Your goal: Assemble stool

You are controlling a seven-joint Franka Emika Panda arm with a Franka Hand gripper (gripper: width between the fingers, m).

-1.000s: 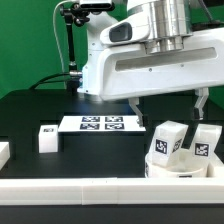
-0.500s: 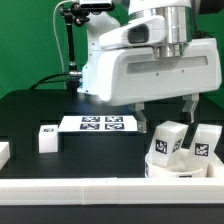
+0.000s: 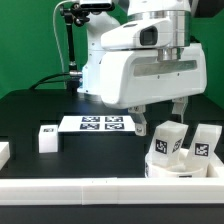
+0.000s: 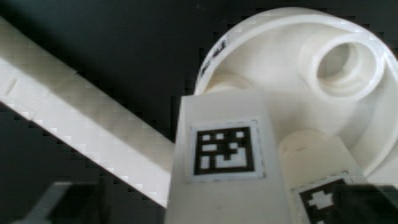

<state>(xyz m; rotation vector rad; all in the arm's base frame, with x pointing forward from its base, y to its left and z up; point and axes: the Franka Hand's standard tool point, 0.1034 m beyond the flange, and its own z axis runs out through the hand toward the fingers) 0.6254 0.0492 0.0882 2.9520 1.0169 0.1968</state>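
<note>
The round white seat (image 3: 185, 165) lies at the exterior view's right, next to the front rail. Two block legs stand in it, one nearer the middle (image 3: 168, 142) and one further right (image 3: 204, 143). A third leg (image 3: 46, 138) stands alone on the black table at the left. My gripper (image 3: 161, 114) is open and empty, with its fingers hanging just above the nearer leg on either side. In the wrist view that tagged leg (image 4: 222, 150) fills the centre in front of the seat (image 4: 311, 65), and the second leg's tag (image 4: 342, 195) shows beside it.
The marker board (image 3: 100, 124) lies flat behind the lone leg. A long white rail (image 3: 70, 187) runs along the front and also shows in the wrist view (image 4: 71, 105). A white piece (image 3: 3, 152) sits at the left edge. A black camera stand (image 3: 70, 40) is at the back.
The wrist has turned and shifted toward the exterior view's left. The right finger has moved left above the legs on the seat. The stool parts have not moved.
</note>
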